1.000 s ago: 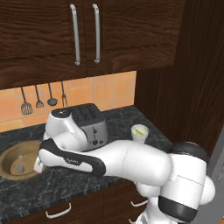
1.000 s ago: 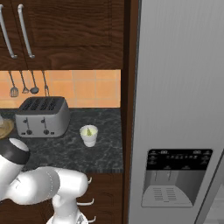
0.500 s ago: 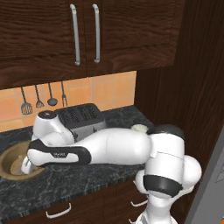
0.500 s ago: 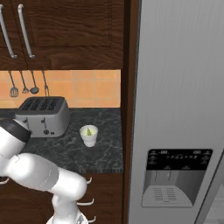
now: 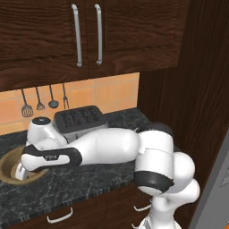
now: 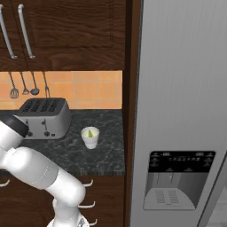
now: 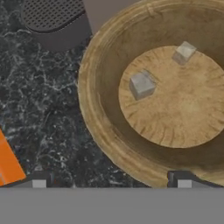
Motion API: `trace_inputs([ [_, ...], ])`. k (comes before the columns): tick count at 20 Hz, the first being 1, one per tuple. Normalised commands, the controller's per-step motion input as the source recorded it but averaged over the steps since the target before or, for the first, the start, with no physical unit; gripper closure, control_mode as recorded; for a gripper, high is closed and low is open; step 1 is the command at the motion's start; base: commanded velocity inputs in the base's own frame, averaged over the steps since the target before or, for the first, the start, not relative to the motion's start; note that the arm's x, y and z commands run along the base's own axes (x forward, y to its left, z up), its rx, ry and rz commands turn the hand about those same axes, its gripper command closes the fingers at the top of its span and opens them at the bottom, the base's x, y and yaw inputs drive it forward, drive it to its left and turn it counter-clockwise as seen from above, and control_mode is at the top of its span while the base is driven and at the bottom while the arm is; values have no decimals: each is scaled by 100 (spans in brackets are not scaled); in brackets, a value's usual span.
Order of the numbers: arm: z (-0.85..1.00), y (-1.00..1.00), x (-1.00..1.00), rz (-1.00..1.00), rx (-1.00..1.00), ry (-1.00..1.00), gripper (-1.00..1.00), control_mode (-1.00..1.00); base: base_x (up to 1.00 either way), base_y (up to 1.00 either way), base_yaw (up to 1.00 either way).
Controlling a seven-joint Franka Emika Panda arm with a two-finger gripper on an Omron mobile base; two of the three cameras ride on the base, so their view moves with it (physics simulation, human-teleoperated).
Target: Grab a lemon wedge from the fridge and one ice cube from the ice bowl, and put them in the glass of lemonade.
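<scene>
The tan wooden ice bowl (image 7: 94, 109) sits on the dark counter, and two pale ice cubes lie on its flat bottom: one ice cube (image 7: 141, 84) near the middle, another (image 7: 184, 52) further off. My gripper (image 7: 109, 181) hangs open just above the bowl's near rim, holding nothing. In the left base view the gripper (image 5: 20, 172) is low over the bowl (image 5: 6, 167) at the far left. The glass of lemonade (image 6: 90, 137) stands on the counter right of the toaster, with a small yellow-green sliver in it that may be the lemon wedge. The grey fridge (image 6: 181, 88) is shut.
A steel toaster (image 5: 80, 118) stands behind my arm, close to the bowl; its corner (image 7: 52, 17) shows in the hand view. Utensils (image 6: 26, 84) hang on the orange tiled wall. Dark upper cabinets (image 5: 85, 36) overhang the counter.
My arm has swung further left and lower, bringing the hand down over the bowl. The jaws stayed open, and the cup and toaster have not moved.
</scene>
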Motion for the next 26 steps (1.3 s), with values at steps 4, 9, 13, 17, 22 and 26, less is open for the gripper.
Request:
trace_inputs([
  [4,0,9,31,0,-1,5,-100,-100,0,0,0],
  [9,4,12,31,0,-6,21,-100,-100,0,0,0],
  [13,-13,37,0,3,-12,7,-100,-100,0,0,0],
  [17,-14,31,1,4,-12,0,-100,-100,0,0,0],
  [22,-7,2,13,4,-2,2,-100,-100,0,0,0],
  [26,-22,0,11,7,0,3,-100,-100,0,0,0],
])
